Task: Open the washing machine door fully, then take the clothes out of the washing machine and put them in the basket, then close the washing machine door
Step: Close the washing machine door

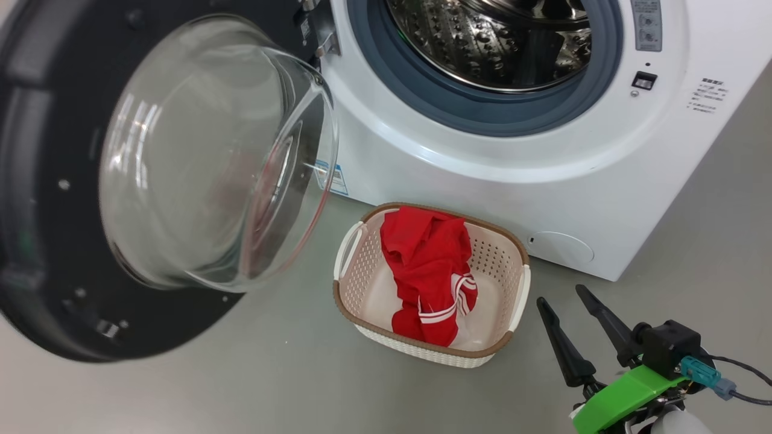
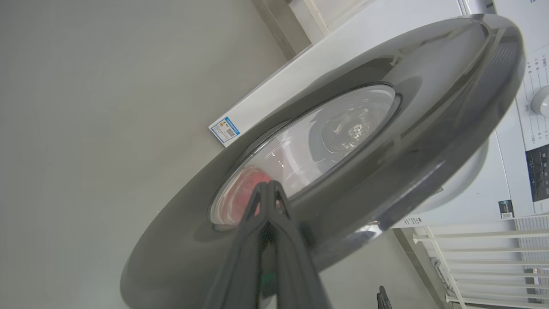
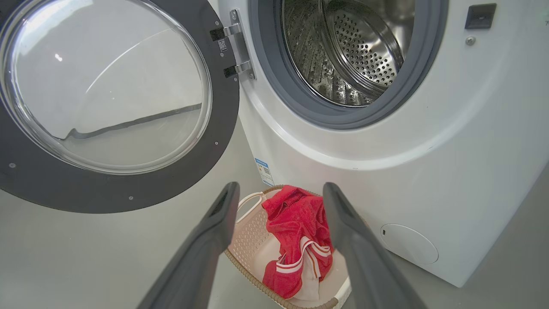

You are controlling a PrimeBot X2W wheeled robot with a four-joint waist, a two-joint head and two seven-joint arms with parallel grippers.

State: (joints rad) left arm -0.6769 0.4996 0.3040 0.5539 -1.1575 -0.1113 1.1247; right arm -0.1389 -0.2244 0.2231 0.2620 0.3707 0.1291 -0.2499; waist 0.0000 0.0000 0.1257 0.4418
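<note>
Head view. Washing machine [image 1: 482,181] fills 12 to 2 o'clock, its mouth uncovered, with the grey rubber seal [image 1: 422,102] ringing a bare steel drum [image 1: 494,42].
- No fabric seen in the part of the drum that shows.
- Washing machine door [image 1: 54,181] swung wide, filling the 9 o'clock side. The glass bowl [image 1: 211,150] bulges toward the machine from the glossy black ring.
- The right wrist view shows the door hanging from its hinge [image 3: 238,47] at the left of the opening.

Basket [image 1: 341,301] on the grey floor [image 1: 241,374], just below centre toward 6 o'clock, close in front of the machine's lower panel.
- Blue label [image 1: 332,178] at its 11 o'clock, round white cap [image 1: 564,247] at its 2 o'clock.
- Clothes [image 1: 431,271] lie inside the basket: a red heap, white stripe trim toward the near end, top edge draped against the far rim.

Right gripper [image 1: 561,294] at 4 o'clock, beside the basket's right handle and apart from it.
- Claw released, fingers spread, nothing between them.
- Green bracket [image 1: 627,392] behind the fingers.

Left wrist view. Left gripper [image 2: 268,185] clenched, tips pressed together, nothing visible in them.
- Tips point at the door's outer face, by the lower edge of the window.
- Contact with the door cannot be told.
</note>
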